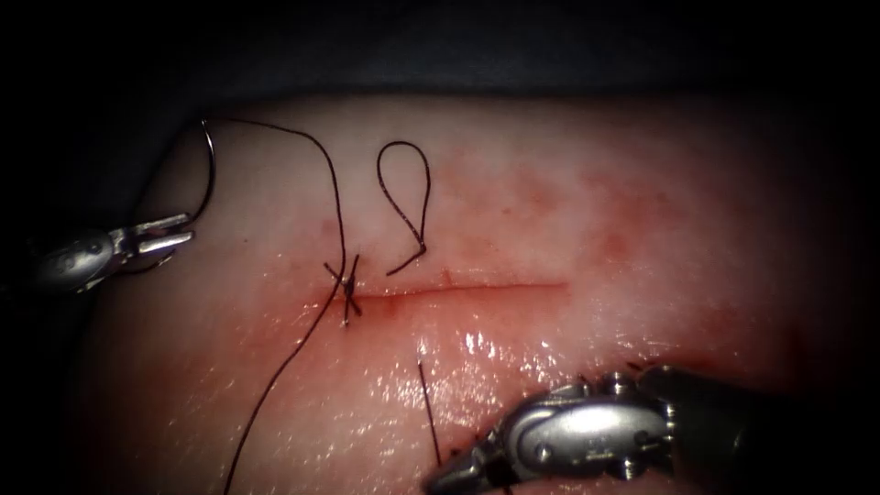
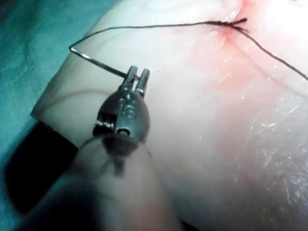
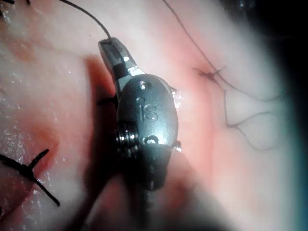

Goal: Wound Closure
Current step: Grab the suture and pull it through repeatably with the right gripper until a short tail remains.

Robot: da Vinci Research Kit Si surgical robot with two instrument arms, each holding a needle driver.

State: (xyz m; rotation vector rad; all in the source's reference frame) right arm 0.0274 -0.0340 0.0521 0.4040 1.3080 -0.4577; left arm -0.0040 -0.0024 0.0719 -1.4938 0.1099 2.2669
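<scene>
**Needle held off the left edge of the tissue, right tool on the thread**

I see the thin curved steel needle (image 1: pixel 210 170) at the far left of the pale pink pork-belly tissue (image 1: pixel 568 211), well left of the cut and free of the tissue. My left arm's silver needle driver (image 1: pixel 174 234) has its jaws closed on the needle near one end of the curve; the rest arcs up and away from the tips. In the left wrist view the needle (image 2: pixel 96 63) runs out sideways from the left tool (image 2: pixel 136 77), with the dark thread continuing from its far end toward the knot.

The dark thread (image 1: pixel 335 197) runs from the needle's upper end across the tissue and down to a knotted stitch (image 1: pixel 348 286) at the left end of the straight red cut (image 1: pixel 467 289). A loose loop of thread (image 1: pixel 408 188) lies just above the cut.

My right arm's silver needle driver (image 1: pixel 449 477) sits below the cut, jaws closed on a strand of thread (image 1: pixel 427 403) that rises from its tip. The right wrist view shows that strand (image 3: pixel 91 17) leaving the closed tip (image 3: pixel 108 45).
</scene>
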